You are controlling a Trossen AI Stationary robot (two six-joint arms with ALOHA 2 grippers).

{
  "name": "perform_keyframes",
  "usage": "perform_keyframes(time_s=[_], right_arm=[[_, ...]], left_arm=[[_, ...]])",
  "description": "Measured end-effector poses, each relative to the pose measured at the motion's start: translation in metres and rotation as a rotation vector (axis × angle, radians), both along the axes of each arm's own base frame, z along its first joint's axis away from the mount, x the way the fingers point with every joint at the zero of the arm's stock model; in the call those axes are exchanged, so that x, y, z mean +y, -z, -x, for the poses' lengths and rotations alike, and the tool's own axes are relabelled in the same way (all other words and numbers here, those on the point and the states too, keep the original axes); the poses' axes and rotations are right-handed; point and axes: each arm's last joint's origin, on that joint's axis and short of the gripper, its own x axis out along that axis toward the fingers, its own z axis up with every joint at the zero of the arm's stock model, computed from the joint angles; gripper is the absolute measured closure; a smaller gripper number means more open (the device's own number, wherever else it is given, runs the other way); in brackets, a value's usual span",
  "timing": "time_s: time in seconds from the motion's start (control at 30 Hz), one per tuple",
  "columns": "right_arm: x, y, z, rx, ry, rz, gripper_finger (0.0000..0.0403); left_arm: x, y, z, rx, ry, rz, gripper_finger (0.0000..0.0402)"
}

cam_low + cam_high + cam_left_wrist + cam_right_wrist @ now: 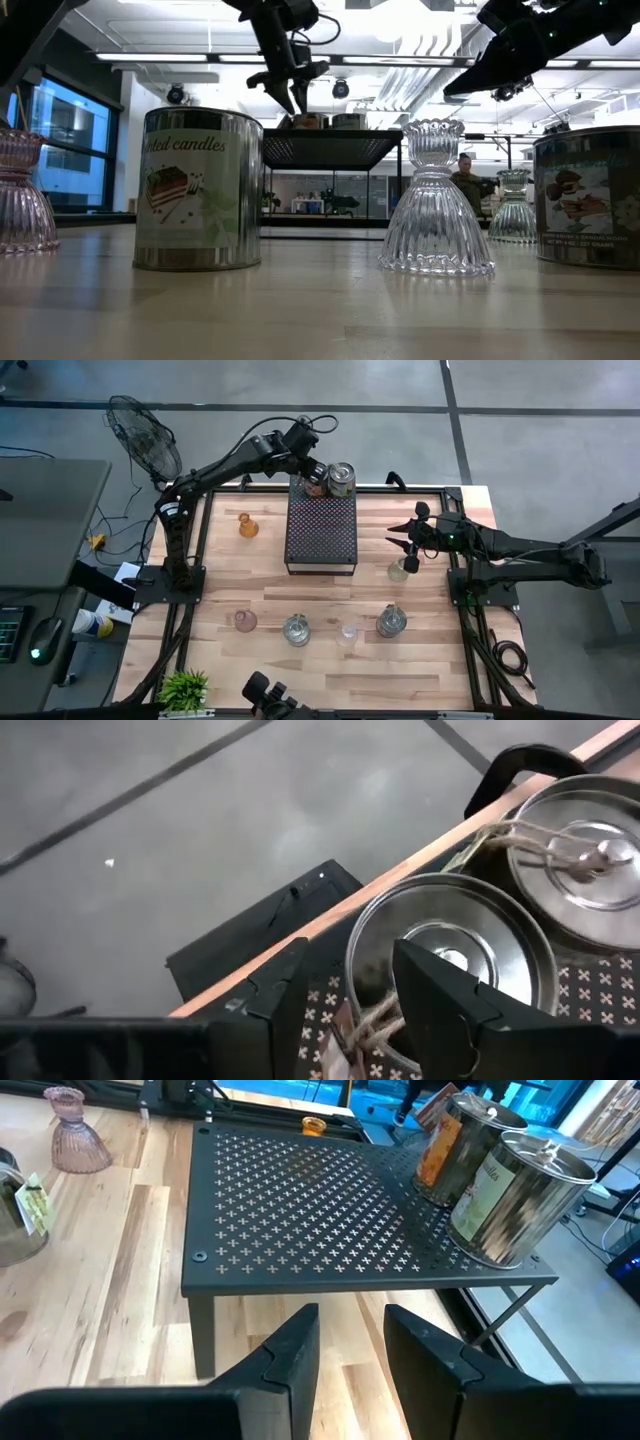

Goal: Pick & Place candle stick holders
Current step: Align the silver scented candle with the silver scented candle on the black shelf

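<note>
Two silvery lidded candle tins (342,478) stand on the far end of the black perforated tray (320,545). My left gripper (311,470) is open just above the left tin (450,945), one finger outside its rim and one over its lid; no touch shows. My right gripper (402,541) is open and empty, to the right of the tray and facing it (350,1342). A clear glass holder (400,568) stands on the table just near of it. An amber holder (247,525), a pink holder (245,620) and a clear holder (348,632) stand on the table.
Two more candle tins (297,630) (391,622) stand near the table's front, beside the clear holder. A green plant (185,688) sits at the front left corner. A fan (145,435) stands beyond the far left corner. A person shows far off in the low view (465,180).
</note>
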Motion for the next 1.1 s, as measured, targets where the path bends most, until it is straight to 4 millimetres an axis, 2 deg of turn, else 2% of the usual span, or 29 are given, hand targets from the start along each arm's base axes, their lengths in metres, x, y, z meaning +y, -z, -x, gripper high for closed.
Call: perform_keyframes(time_s=[0.2,0.43,0.57,0.67,0.8,1.1], right_arm=[[-0.001,0.000,0.000,0.003,0.019,0.006,0.0295],[-0.001,0.001,0.001,0.012,0.022,0.003,0.0295],[-0.002,0.002,0.002,0.030,0.068,0.022,0.0295],[-0.003,0.003,0.003,0.050,0.112,0.056,0.0295],[-0.004,0.005,0.004,0.078,0.135,0.068,0.0295],[-0.002,0.003,0.009,0.081,0.123,0.063,0.0295]], left_arm=[[-0.013,-0.018,0.012,0.014,0.044,-0.019,0.0257],[-0.048,-0.037,0.027,0.103,0.091,-0.078,0.0257],[-0.070,-0.040,0.041,0.098,0.128,-0.075,0.0257],[-0.088,-0.030,0.049,0.068,0.156,-0.086,0.0257],[-0.112,-0.001,0.064,-0.018,0.228,-0.088,0.0257],[-0.175,0.055,0.119,-0.276,0.418,-0.144,0.0257]])
